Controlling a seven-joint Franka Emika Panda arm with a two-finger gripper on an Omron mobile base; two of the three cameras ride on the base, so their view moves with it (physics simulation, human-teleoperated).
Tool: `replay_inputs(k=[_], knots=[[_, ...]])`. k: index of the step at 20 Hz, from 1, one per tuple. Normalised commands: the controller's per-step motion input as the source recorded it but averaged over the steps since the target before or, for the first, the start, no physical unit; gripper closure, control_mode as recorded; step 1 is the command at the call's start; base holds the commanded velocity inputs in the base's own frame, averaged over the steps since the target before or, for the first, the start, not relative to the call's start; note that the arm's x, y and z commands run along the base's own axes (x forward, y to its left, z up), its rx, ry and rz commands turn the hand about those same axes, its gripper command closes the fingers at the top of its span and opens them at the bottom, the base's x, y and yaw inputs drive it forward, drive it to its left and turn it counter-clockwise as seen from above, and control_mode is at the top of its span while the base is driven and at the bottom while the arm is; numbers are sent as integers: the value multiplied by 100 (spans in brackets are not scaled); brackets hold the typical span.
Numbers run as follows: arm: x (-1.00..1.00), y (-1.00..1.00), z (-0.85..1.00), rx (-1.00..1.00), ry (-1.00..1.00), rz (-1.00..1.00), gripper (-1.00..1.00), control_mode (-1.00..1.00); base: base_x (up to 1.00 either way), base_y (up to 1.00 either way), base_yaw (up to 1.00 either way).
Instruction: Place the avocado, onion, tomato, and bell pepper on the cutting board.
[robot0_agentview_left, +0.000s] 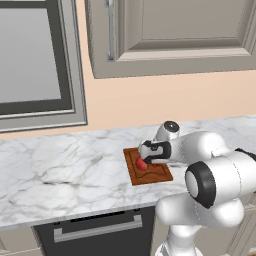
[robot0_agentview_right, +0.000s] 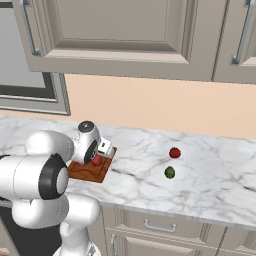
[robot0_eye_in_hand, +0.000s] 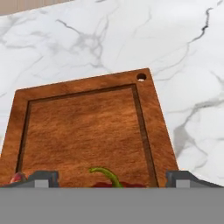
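Marble counter (robot0_agentview_right: 210, 185), hand (robot0_eye_in_hand: 111, 177) wide open over cutting board (robot0_eye_in_hand: 83, 127), avocado (robot0_agentview_right: 169, 172) in right base view

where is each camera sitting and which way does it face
Left base view: behind the arm to its left, looking forward and down at the cutting board on the marble counter; white arm at lower right.
Right base view: behind to its right, same board; arm at lower left, avocado farther right.
Hand view: on the hand, looking down at the board; open finger tips at bottom.
Shared: the board and a red vegetable on it.
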Motion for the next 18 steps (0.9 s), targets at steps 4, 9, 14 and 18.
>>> replay_inputs(k=[4,9,14,18], knots=[[35,-5,49,-5,-6,8,-100,-100,0,0,0],[-3,-44,72,-5,-8,1,-100,-100,0,0,0],[-18,-80,44,-10,-10,0,-100,-100,0,0,0],[-19,-99,20,-12,-4,-1,-100,-100,0,0,0]])
